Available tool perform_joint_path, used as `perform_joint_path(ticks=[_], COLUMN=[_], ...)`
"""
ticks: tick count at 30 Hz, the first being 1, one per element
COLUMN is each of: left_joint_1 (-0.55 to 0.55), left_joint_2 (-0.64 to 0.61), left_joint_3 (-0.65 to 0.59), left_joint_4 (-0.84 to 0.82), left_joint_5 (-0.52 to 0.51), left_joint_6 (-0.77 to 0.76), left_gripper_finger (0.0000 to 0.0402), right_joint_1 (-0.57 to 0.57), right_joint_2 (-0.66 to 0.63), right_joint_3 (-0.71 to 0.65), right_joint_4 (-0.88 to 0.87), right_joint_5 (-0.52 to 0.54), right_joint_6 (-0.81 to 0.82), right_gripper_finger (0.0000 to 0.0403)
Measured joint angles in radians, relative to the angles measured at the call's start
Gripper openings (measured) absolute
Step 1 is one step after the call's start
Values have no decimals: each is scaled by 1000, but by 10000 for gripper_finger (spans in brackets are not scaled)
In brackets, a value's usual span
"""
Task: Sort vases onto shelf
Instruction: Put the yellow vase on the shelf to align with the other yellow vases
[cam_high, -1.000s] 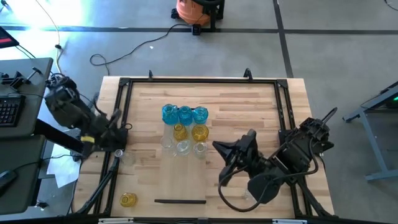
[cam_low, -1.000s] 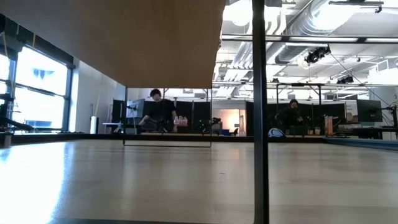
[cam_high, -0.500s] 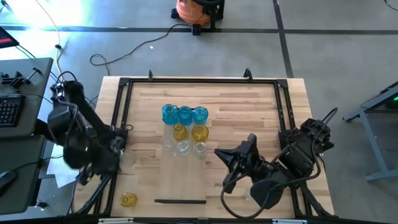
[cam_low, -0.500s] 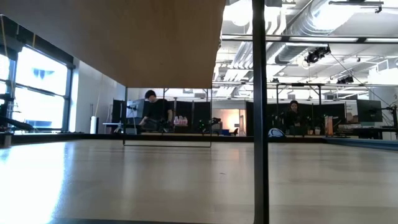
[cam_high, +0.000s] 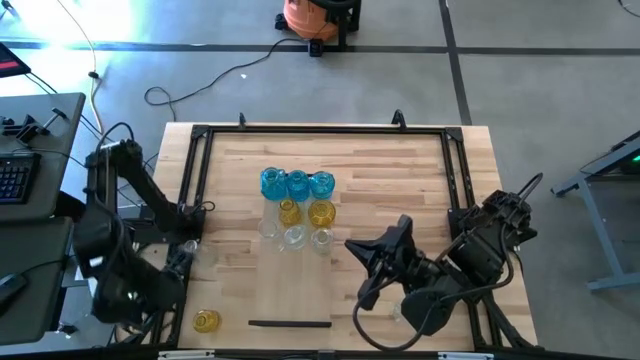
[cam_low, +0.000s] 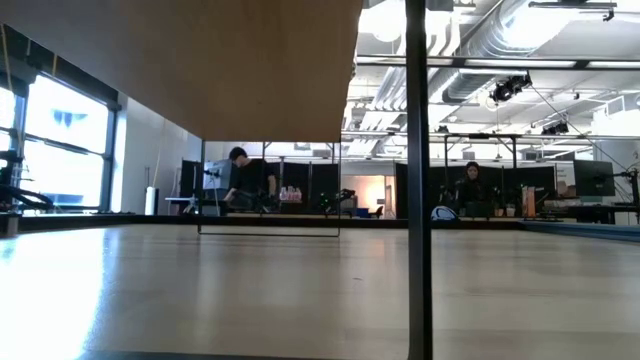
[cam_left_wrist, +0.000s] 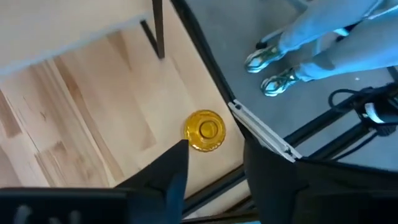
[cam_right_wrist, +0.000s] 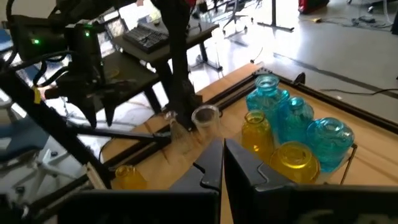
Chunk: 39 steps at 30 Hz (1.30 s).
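Mostly done: eight vases (cam_high: 296, 208) grouped mid-table, on what may be the shelf. Left to sort: clear vases by the left frame bar and the right gripper, and yellow vase (cam_high: 206, 321) near the front-left corner. Left gripper (cam_left_wrist: 214, 168) spread above it, empty; right gripper (cam_right_wrist: 223, 163) pressed together, waiting.

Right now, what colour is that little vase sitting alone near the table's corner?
Yellow. The lone vase shows best in the left wrist view.
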Motion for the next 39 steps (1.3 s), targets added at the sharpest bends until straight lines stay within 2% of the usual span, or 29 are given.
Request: perform_joint_path(ticks=[7,12,17,22,27,33,39], left_joint_1=[-16,-15,-21,-30,-28,-30,-33], left_joint_2=[115,206,291,359,419,466,474], left_joint_3=[0,0,0,0,0,0,0], left_joint_4=[12,45,144,215,211,199,98], left_joint_5=[0,51,122,111,73,77,65], left_joint_6=[-119,-167,-203,-212,-216,-258,-307], left_gripper_finger=[212,236,241,241,241,241,241], right_joint_1=[21,42,69,93,117,142,153], right_joint_2=[0,0,0,0,0,1,1], right_joint_3=[0,0,0,0,0,0,0], right_joint_4=[-130,-230,-237,-231,-230,-230,-230], right_joint_5=[-8,-5,-5,-5,-4,3,26], right_joint_6=[8,77,88,98,126,130,133], right_gripper_finger=[0,0,0,0,0,0,0])
